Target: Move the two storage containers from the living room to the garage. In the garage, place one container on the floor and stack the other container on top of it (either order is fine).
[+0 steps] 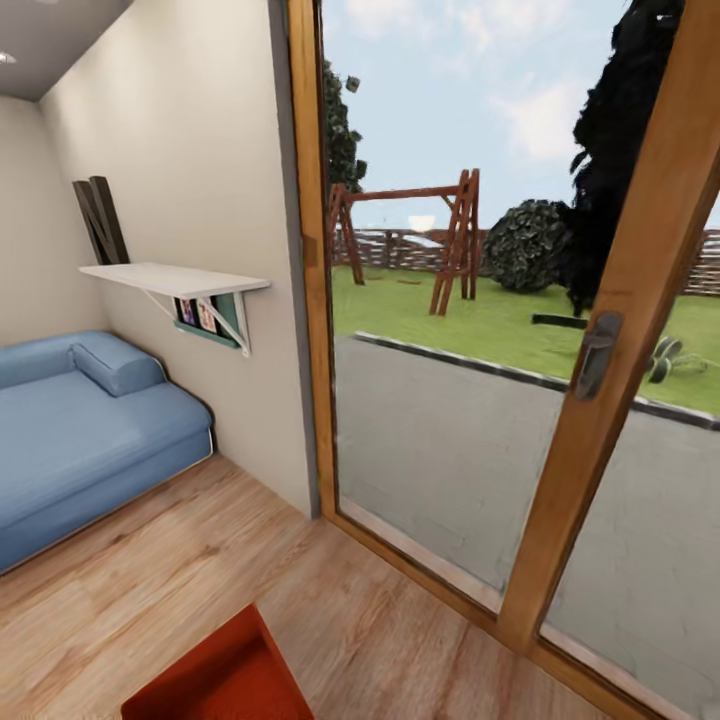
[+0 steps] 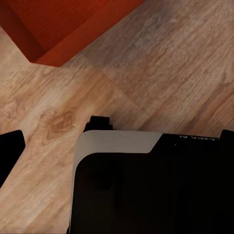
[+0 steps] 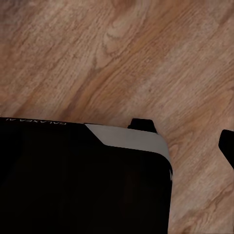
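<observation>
Head view looks into a corner of the living room, where a wood-framed glass door (image 1: 520, 400) takes up the right side and a dark latch handle (image 1: 597, 352) sits on its slanted frame. Left of the door stands a beige wall (image 1: 190, 170) carrying a white bracket shelf (image 1: 175, 279), and below the shelf the end of a blue sofa (image 1: 80, 430) rests on the light wood-plank floor (image 1: 200, 570). Through the glass, a wooden swing frame (image 1: 440, 235) stands on grass beyond a grey paved strip.

One orange-red storage container (image 1: 220, 675) lies on the planks near the door, cut off by the lower edge of the picture; its open top and one corner show. Left wrist view catches a corner of that same container (image 2: 58, 24) on the planks, apart from the robot's dark body with its pale trim.

Both wrist views show the tips of the claws at the picture edges, so I can tell that the left and right one are both apart.
</observation>
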Tool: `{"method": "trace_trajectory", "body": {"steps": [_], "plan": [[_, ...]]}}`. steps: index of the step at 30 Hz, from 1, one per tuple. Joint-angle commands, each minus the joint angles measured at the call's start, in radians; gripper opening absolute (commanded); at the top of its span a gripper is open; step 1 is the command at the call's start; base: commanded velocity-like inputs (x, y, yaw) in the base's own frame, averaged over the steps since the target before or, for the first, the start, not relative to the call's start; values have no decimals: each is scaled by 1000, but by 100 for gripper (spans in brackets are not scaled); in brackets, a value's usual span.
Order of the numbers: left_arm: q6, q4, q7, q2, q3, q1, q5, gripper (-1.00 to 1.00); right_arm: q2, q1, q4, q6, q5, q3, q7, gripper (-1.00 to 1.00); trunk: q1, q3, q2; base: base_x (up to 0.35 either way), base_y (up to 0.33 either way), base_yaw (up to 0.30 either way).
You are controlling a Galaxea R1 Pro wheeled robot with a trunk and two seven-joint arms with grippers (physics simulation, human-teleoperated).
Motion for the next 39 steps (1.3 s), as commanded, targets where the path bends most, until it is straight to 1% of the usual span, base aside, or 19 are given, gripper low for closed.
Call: {"method": "trace_trajectory", "body": {"steps": [1, 27, 31, 39], "plan": [[-1, 1, -2, 0, -3, -1, 10, 100, 1, -1, 2, -5, -10, 8, -1, 100, 0, -1, -1, 0, 0, 269], [-1, 1, -1, -1, -3, -1, 10, 100, 1, -1, 2, -5, -10, 9, -1, 100, 0, -1, -1, 0, 0, 269], [-1, 1, -1, -1, -3, -1, 10, 100, 1, -1, 2, -5, -10, 9, -1, 100, 0, -1, -1, 76, -45, 119], [-1, 1, -2, -1, -3, -1, 10, 100, 2, -1, 2, -5, -10, 8, -1, 100, 0, -1, -1, 208, -155, 18]]}}
